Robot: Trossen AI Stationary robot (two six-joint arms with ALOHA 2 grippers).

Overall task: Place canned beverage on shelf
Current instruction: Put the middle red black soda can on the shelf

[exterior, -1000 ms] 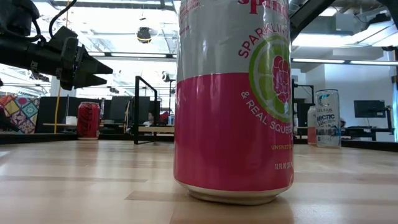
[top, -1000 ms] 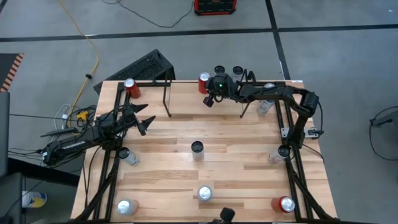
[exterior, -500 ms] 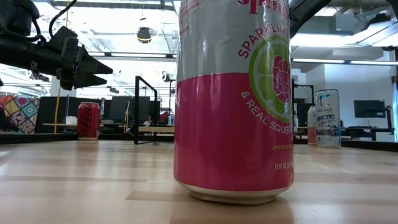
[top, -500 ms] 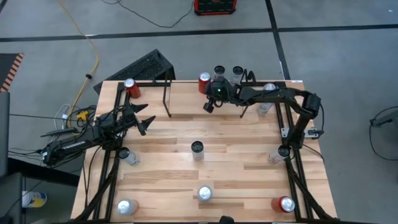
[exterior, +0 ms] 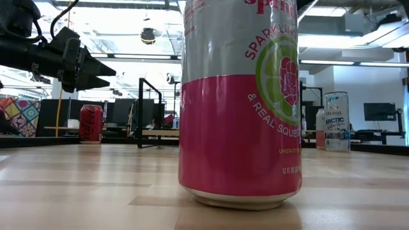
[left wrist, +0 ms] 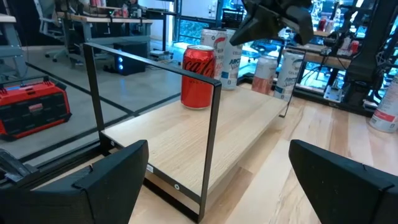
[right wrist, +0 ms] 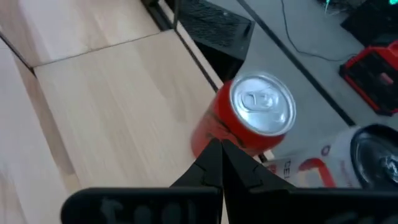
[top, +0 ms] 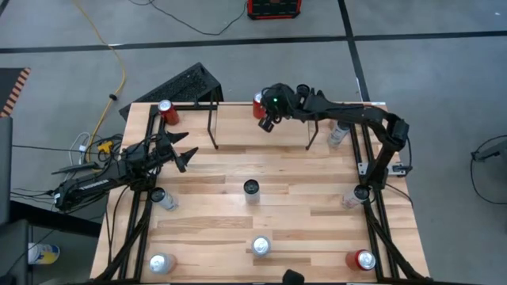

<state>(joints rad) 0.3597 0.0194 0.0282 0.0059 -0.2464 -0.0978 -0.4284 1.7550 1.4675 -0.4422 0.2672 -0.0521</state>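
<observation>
A red cola can (top: 257,101) (left wrist: 199,76) (right wrist: 249,118) stands upright on its base on the shelf's light wood board (top: 238,119) (left wrist: 205,143), near the board's far edge. Pale cans (left wrist: 231,59) stand beyond it. My right gripper (top: 264,111) (left wrist: 239,37) (right wrist: 217,148) is shut and hangs above the board just right of the red can, slanting down toward it and clear of it. My left gripper (top: 188,152) (exterior: 108,73) waits open at the table's left side, level, facing the shelf.
Several loose cans stand about the table: a dark one at the middle (top: 251,188), silver ones in front (top: 261,246) (top: 161,263), red ones (top: 363,259) (top: 165,111). A pink sparkling-water can (exterior: 239,102) fills the low view. Black rails (top: 372,214) run along both sides.
My right gripper has risen from just over the shelf board to higher above it beside the red can and has tipped more toward level. It has stayed shut. The red can has kept its place.
</observation>
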